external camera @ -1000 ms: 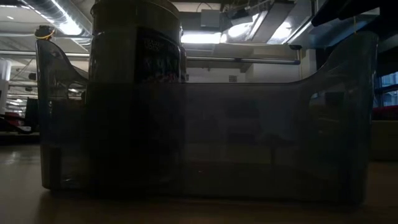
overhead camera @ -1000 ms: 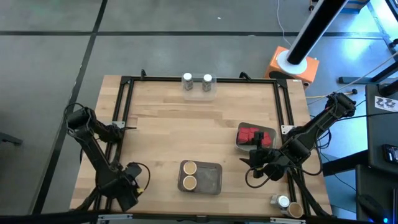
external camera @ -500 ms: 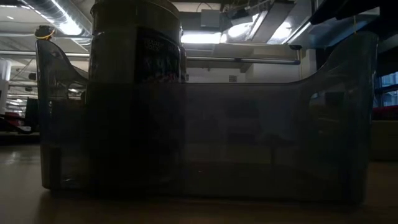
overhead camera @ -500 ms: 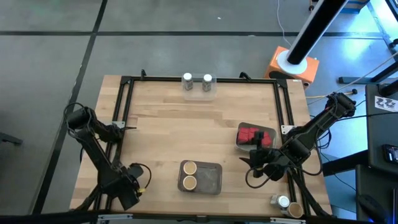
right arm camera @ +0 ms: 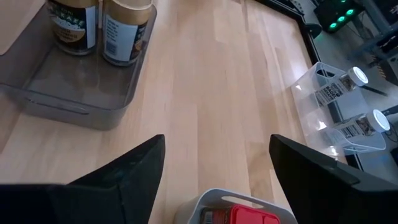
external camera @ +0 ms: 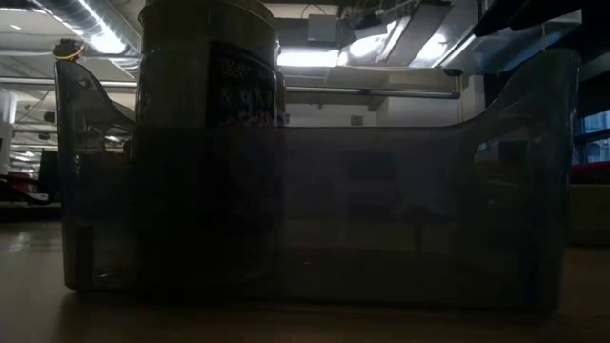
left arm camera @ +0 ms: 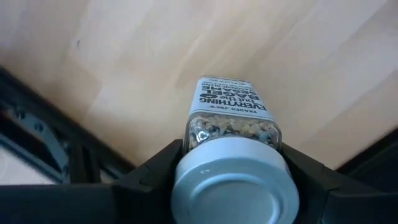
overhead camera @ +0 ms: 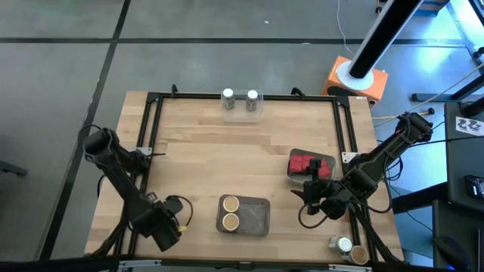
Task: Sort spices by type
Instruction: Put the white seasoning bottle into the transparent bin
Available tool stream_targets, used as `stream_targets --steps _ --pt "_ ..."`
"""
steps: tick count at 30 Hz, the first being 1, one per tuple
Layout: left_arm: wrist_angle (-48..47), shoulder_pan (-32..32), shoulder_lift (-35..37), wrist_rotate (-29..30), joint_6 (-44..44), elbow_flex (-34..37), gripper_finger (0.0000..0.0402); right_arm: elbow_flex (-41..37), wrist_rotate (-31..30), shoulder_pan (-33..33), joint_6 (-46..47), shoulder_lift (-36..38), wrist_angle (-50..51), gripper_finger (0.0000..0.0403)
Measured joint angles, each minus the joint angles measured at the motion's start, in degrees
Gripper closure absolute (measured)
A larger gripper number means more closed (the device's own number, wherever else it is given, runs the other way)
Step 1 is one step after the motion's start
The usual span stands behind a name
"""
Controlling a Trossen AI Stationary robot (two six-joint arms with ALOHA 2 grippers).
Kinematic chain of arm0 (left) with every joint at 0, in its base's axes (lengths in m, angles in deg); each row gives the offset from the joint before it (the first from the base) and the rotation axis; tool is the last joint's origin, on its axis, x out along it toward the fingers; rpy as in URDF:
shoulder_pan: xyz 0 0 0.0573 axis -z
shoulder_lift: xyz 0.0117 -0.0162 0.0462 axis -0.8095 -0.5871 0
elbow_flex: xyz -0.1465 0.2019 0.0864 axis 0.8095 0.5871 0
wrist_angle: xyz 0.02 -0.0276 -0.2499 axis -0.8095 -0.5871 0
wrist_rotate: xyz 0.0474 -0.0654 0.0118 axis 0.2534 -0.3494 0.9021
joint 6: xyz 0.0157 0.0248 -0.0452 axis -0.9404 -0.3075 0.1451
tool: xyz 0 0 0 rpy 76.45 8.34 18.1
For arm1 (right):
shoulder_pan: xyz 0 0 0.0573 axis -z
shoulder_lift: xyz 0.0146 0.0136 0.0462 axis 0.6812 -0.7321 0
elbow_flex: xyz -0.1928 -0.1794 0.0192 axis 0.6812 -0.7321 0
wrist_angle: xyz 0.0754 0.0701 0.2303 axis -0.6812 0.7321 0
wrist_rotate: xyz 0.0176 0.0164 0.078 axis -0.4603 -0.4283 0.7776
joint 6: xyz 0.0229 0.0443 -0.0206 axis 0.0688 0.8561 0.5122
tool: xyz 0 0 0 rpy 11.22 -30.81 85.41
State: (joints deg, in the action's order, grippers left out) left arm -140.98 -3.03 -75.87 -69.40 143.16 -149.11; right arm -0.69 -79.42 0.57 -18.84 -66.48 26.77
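The left pincer [left arm camera: 230, 180], now pinching a white-capped jar [left arm camera: 231, 149], has swung inward over the tabletop [overhead camera: 227, 151], so sorting proceeds, while the right pincer [right arm camera: 214, 165] waits spread.

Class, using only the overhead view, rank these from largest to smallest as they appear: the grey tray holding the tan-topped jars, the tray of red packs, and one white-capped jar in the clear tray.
1. Grey rectangular tray
2. Tray holding the red packs, partly hidden by the right arm
3. White-capped jar
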Motion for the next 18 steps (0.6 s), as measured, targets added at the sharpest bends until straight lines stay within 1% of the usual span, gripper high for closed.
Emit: stream_targets --steps 4,9,13,18 --pt "-2.3 -3.7 2.1 2.9 -3.4 -2.3 0.0211 0.0 0.0 0.0 0.1 0.0 0.0 0.0114" --pt "-5.5 -9.2 5.1 7.8 -8.6 -5.4 0.0211 0.0 0.7 0.0 0.0 0.0 0.0 0.0114" --pt "-5.6 -14.3 6.7 12.6 -15.5 -7.9 0.0211 0.0 1.7 0.0 0.0 0.0 0.0 0.0114" --pt "-5.6 -21.7 7.5 16.9 -25.8 -11.5 0.0212 0.0 1.7 0.0 0.0 0.0 0.0 0.0114"
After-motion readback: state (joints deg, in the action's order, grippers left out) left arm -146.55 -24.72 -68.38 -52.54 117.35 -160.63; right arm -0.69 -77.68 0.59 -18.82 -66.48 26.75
